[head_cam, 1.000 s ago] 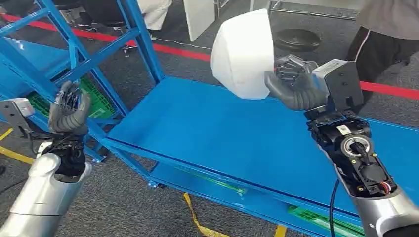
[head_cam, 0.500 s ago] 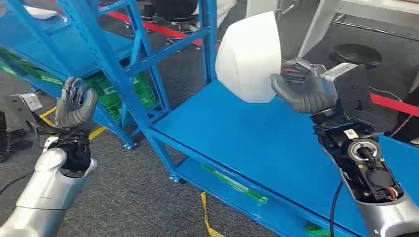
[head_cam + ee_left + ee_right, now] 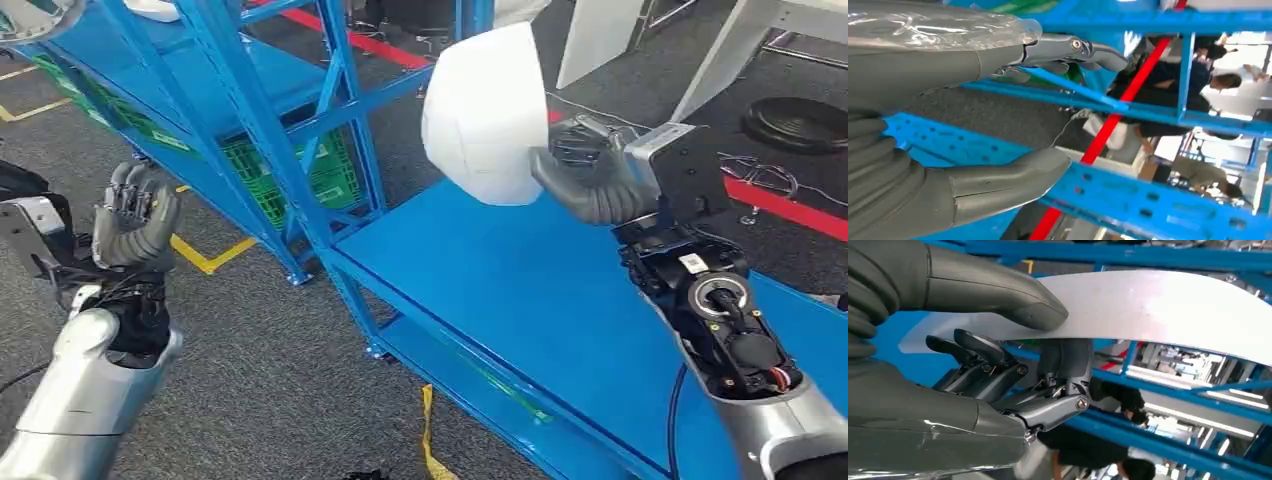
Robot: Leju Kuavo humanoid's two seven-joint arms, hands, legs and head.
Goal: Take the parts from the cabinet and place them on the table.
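Observation:
A white curved shell part [image 3: 487,112] hangs in the air above the blue shelf board [image 3: 560,290], and my right hand [image 3: 590,175] pinches its edge between thumb and fingers. In the right wrist view the white part [image 3: 1168,305] runs as a thin bent sheet under my thumb [image 3: 988,287], with the darker fingers below it. My left hand [image 3: 135,215] is raised at the left over the grey carpet, fingers apart and holding nothing. The left wrist view has my left hand [image 3: 963,125] spread in front of blue rack beams.
The blue rack frame [image 3: 270,120] stands upper left, with a green crate [image 3: 300,175] low behind its posts. Red tape [image 3: 790,205] crosses the carpet behind the shelf. Yellow floor tape [image 3: 205,258] lies near the rack foot. People stand beyond the rack [image 3: 1208,80].
The whole head view has shifted right as the camera turned left, bringing the rack and green crate closer to centre. My right hand keeps holding the white part; the left hand stays raised.

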